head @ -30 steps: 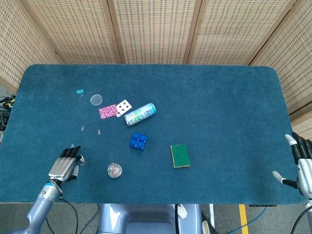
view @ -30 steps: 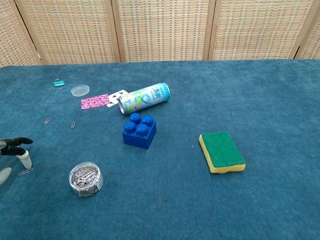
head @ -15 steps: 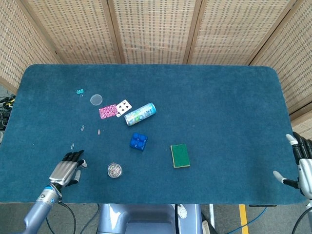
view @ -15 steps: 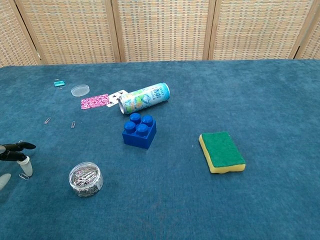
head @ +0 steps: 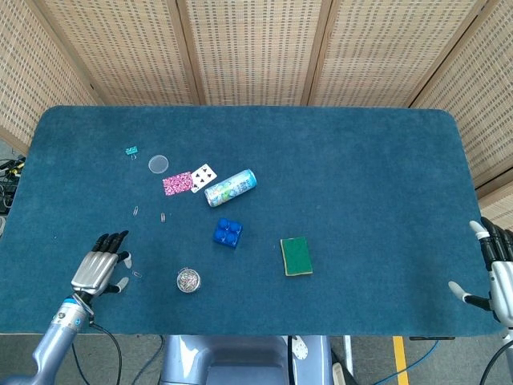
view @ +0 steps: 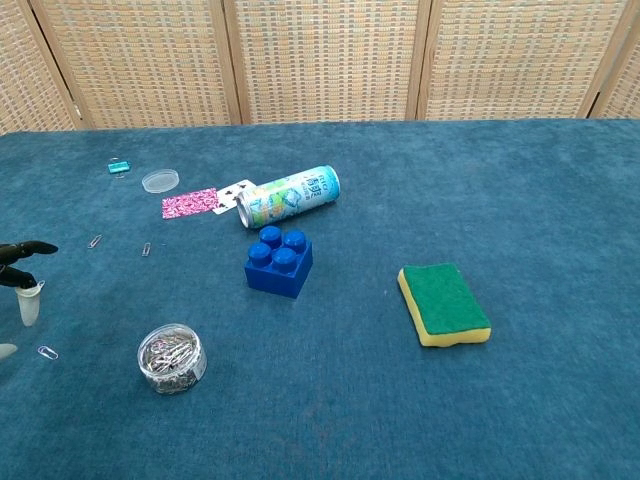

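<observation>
- the left hand (head: pixel 98 271) hovers low at the table's (head: pixel 361 184) near-left edge, fingers partly open and bent, holding nothing.
- a loose paper clip (head: pixel 137 274) lies on the cloth just beside it at 3 o'clock, long axis slanting; the clip jar (head: pixel 188 280) sits farther the same way.
- two more clips (head: pixel 149 214) lie at 1 o'clock.
- the right hand (head: pixel 497 277) rests open, empty, well apart at the far-right edge.

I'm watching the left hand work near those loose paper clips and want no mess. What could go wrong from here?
The paper clip beside the left hand lies flat on the carpeted table, so fingertips may slide over it or flick it away. The open dish of clips stands close by; a sideways sweep could tip it and spill clips.
</observation>
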### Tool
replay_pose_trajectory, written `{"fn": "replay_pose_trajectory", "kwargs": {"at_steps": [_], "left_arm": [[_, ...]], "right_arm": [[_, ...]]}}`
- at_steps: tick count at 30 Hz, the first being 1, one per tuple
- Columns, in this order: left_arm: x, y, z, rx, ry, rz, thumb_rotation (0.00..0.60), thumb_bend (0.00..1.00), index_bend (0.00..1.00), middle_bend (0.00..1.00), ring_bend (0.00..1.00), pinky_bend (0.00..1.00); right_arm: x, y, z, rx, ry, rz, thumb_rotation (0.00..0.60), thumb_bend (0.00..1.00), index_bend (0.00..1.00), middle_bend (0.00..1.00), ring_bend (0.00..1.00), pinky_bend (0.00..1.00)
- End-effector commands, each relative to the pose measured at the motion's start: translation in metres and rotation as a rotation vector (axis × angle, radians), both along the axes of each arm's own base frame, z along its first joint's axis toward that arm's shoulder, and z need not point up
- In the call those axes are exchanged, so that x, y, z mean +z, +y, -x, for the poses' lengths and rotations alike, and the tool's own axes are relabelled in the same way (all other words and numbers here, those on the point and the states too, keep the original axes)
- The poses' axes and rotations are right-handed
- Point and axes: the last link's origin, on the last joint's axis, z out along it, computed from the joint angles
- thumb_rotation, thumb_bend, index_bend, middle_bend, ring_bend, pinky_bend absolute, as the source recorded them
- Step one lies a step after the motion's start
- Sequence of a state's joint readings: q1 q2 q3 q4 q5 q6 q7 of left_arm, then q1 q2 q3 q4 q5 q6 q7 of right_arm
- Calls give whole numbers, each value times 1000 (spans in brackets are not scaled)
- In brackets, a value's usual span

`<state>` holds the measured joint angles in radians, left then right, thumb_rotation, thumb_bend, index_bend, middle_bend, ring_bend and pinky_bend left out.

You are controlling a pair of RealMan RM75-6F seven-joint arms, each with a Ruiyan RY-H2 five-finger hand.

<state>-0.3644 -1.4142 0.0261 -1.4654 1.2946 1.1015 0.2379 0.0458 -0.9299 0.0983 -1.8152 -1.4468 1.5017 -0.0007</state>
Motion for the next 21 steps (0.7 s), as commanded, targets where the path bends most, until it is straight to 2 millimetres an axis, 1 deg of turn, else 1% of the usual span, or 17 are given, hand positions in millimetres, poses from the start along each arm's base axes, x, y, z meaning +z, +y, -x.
{"fn": "replay_pose_trajectory", "kwargs": {"at_steps": [1, 7, 12, 21], "left_arm": [[-4, 3, 1, -24, -9, 7, 600, 312, 498, 0, 0, 0], [-9, 4, 3, -28, -8, 27, 600, 315, 500, 0, 0, 0], [-13, 2, 2, -34, -6, 47, 600, 365, 507, 0, 0, 0], [-18, 1, 0, -34, 5, 66, 600, 368, 512, 0, 0, 0]], "right_arm": [[-1, 0, 0, -1, 1, -3, 600, 0, 0, 0, 0, 0], [-2, -1, 0, -2, 1, -10, 600, 0, 0, 0, 0, 0], [-2, -1, 0, -3, -1, -11, 600, 0, 0, 0, 0, 0], [-1, -1, 1, -5, -5, -9, 600, 0, 0, 0, 0, 0]]}}
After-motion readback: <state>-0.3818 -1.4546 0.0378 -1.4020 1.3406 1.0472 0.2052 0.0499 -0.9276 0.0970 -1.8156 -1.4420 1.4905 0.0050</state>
